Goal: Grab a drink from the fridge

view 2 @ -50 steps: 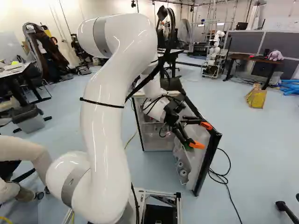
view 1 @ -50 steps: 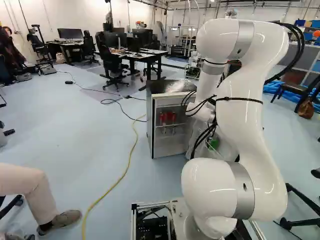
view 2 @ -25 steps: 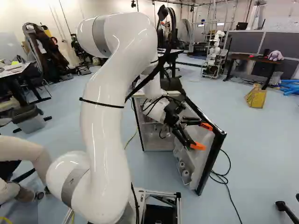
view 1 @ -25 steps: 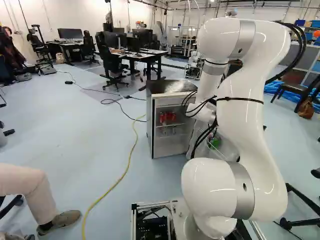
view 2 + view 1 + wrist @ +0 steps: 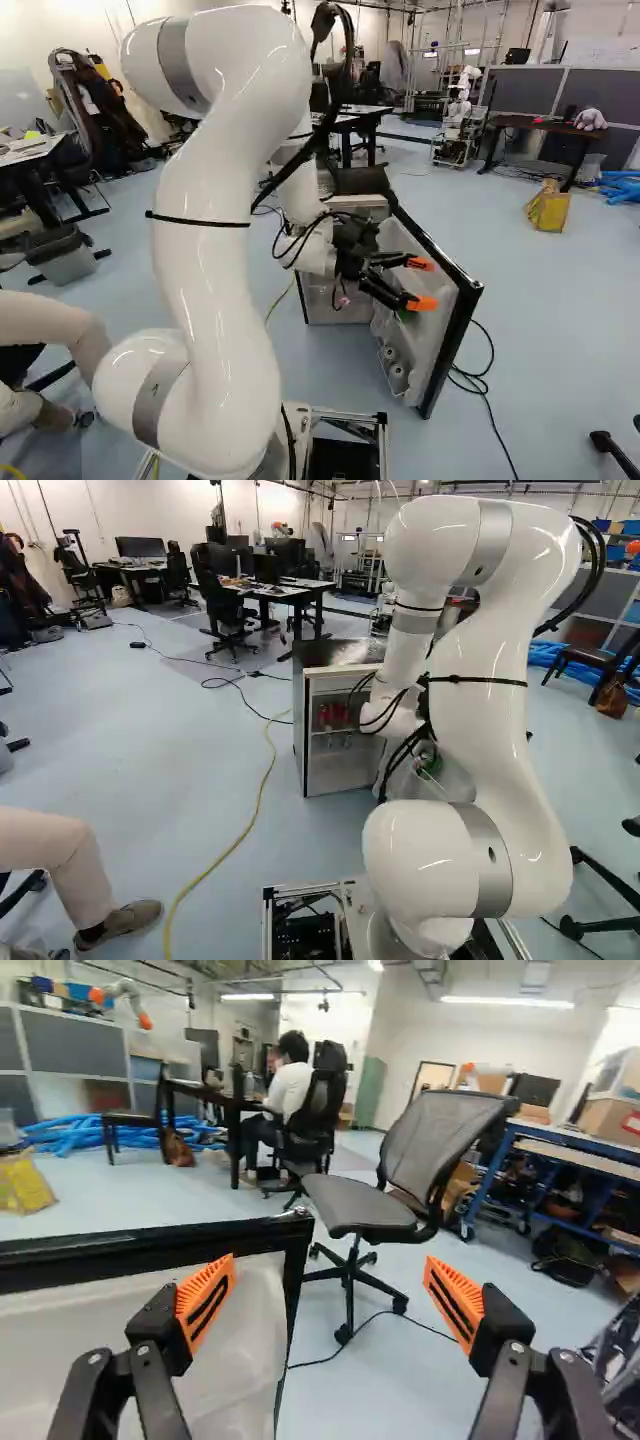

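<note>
Fingers of the end effector (image 5: 421, 284) stand well spread, with nothing between their orange pads. They point away from the fridge (image 5: 342, 770) and out over its open door (image 5: 445, 325). In the wrist view the door's black-edged top corner lies just ahead, between the two fingers; one finger overlaps the pale inner panel, the other has floor behind it. Whether that first finger touches the panel, I cannot tell.

The red cans (image 5: 332, 718) sit together inside the fridge, to the left of the end effector and apart from it, on the upper shelf that shows; their exact number is unclear. Something green (image 5: 430, 764), too small to name, is by the door, low and close to the end effector. Well ahead of the spread fingers, past the door's corner, is a grey swivel chair (image 5: 440, 1160). A yellow bag (image 5: 548, 207) lies on the floor, farther off and to the left in the wrist view.
</note>
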{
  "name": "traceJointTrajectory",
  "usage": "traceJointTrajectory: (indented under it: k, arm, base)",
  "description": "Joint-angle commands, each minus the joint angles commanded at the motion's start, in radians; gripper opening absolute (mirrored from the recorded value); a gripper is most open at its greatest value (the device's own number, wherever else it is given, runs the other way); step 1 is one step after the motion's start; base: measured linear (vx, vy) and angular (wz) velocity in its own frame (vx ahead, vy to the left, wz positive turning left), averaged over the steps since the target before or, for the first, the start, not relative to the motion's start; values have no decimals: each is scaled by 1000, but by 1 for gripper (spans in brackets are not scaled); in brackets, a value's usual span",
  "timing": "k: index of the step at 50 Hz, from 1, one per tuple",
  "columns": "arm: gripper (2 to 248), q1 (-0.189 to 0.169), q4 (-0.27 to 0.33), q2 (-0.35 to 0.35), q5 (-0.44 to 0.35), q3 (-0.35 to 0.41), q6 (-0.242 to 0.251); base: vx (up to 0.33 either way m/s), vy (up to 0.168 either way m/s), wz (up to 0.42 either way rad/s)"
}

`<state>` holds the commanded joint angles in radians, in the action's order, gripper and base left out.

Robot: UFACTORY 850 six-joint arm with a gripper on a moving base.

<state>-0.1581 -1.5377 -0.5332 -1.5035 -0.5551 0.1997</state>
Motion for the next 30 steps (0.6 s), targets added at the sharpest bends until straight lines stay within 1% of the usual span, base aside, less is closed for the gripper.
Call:
traceJointTrajectory:
  k: [17, 30]
  arm:
    - [247, 83, 179, 59, 0, 126, 0]
    - [247, 135, 316, 87, 0, 181, 0]
  base:
    - [0, 0, 0]
    - [0, 0, 0]
